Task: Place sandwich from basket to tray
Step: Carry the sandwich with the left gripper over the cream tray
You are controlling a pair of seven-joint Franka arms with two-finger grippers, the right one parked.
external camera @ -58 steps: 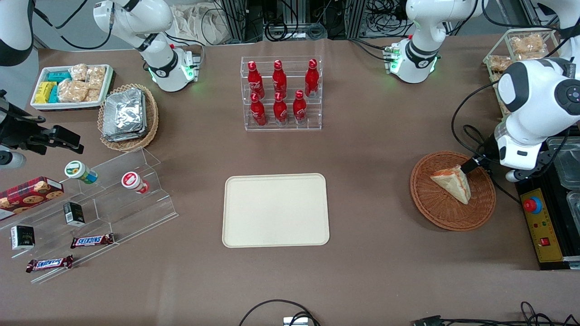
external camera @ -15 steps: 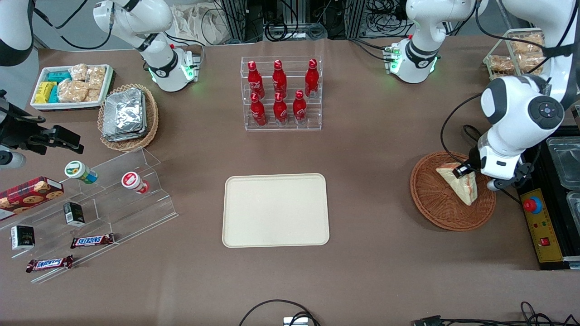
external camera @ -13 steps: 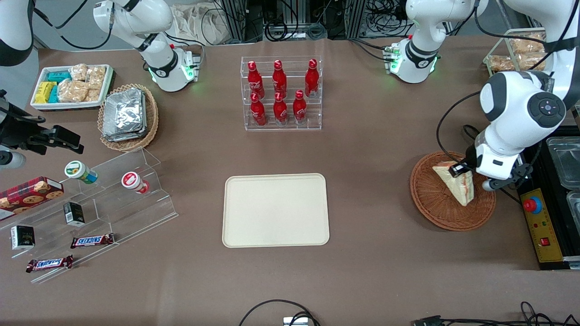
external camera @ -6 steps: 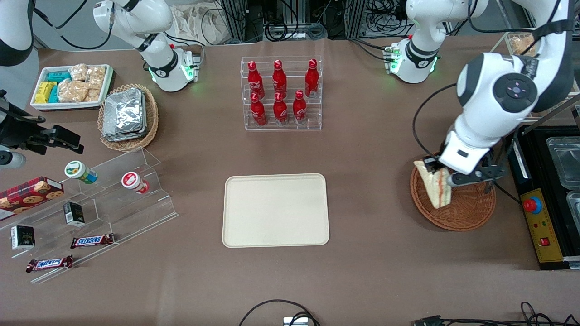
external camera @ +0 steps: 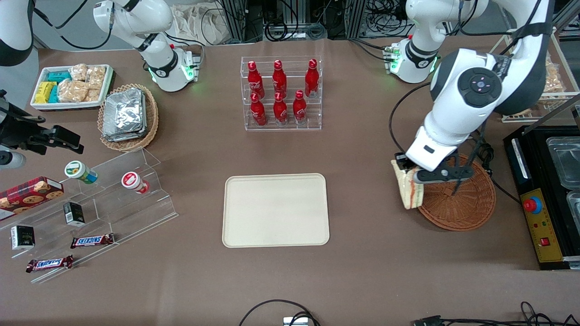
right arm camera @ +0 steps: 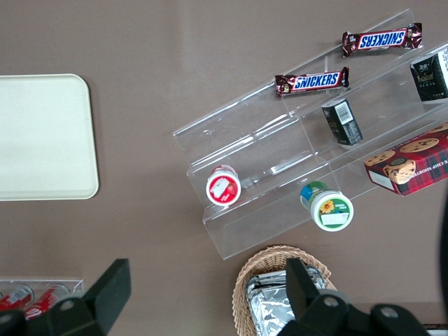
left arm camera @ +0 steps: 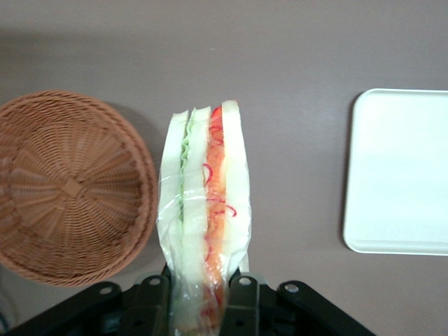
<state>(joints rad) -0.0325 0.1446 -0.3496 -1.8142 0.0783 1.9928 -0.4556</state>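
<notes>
Left wrist view has the gripper (left arm camera: 199, 301) closed on the sandwich (left arm camera: 203, 224), one dark finger (left arm camera: 155, 301) pressed against each bread face at the wrapped wedge's wide end. The wedge stands on edge, its cut side facing the camera with green filling stripes beside red-orange ones, held clear above the bare brown counter (left arm camera: 294, 140). The basket (left arm camera: 70, 189) sits to one side of the sandwich with nothing in it, its woven rim passing close under the bread's outer face. The tray (left arm camera: 399, 168) lies on the other side, its rounded corners and low rim showing, with a wide strip of bare counter between it and the sandwich.

From the front, the gripper (external camera: 410, 174) hangs just over the basket's (external camera: 457, 199) rim on the side toward the tray (external camera: 275, 210), and the sandwich (external camera: 408, 186) points down past that rim, partly over the counter (external camera: 362, 158). Open counter runs from the basket's edge to the tray's nearest edge. The tray's surface is bare. A clear rack of red bottles (external camera: 281, 93) stands farther from the front camera than the tray, well apart from the line between basket and tray. A black control box (external camera: 541, 222) sits just beside the basket, toward the working arm's end of the counter.
</notes>
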